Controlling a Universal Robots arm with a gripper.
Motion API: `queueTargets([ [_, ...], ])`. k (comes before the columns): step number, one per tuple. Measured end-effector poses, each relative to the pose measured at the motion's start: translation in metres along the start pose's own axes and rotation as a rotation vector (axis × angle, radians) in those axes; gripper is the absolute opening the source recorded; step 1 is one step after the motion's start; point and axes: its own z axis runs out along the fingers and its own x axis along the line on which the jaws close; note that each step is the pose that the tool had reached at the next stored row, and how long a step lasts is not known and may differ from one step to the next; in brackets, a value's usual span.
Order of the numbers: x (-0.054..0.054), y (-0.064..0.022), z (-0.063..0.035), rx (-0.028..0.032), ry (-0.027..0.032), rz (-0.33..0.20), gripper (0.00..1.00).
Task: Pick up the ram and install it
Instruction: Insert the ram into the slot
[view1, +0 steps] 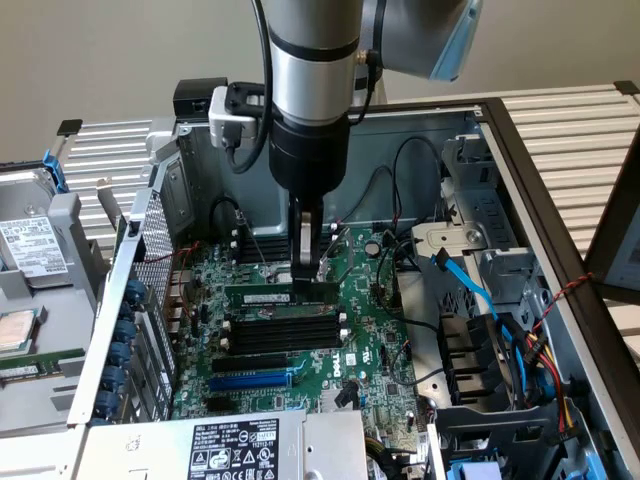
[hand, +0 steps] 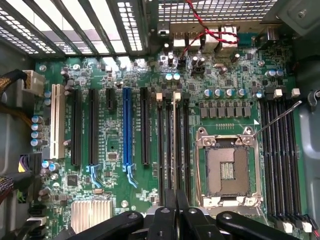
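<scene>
The ram (view1: 280, 296) is a long dark-green stick with a small white label. It stands on edge across the motherboard (view1: 375, 350), along the black slots between the blue one and the CPU socket. My gripper (view1: 305, 274) reaches straight down from the arm and is shut on the stick near its end on the exterior view's right. In the wrist view the ram (hand: 174, 145) shows edge-on as a thin line between two black slots, running away from my gripper (hand: 175, 207). Whether it is seated in the slot I cannot tell.
Further black slots (view1: 283, 335) and a blue slot (view1: 250, 380) lie beside the ram. An open CPU socket (hand: 227, 170) with a lever sits close by. Blue and black cables (view1: 470, 290) crowd the drive bay, and the case walls (view1: 150, 250) ring the board.
</scene>
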Motion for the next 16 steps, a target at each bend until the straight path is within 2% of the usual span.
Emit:
queueTargets([
  [9, 0.005, -0.0011, 0.0142, -0.0001, 0.0002, 0.000, 0.13],
  [16, 0.006, -0.0013, 0.0157, 0.0000, 0.0005, -0.001, 0.13],
])
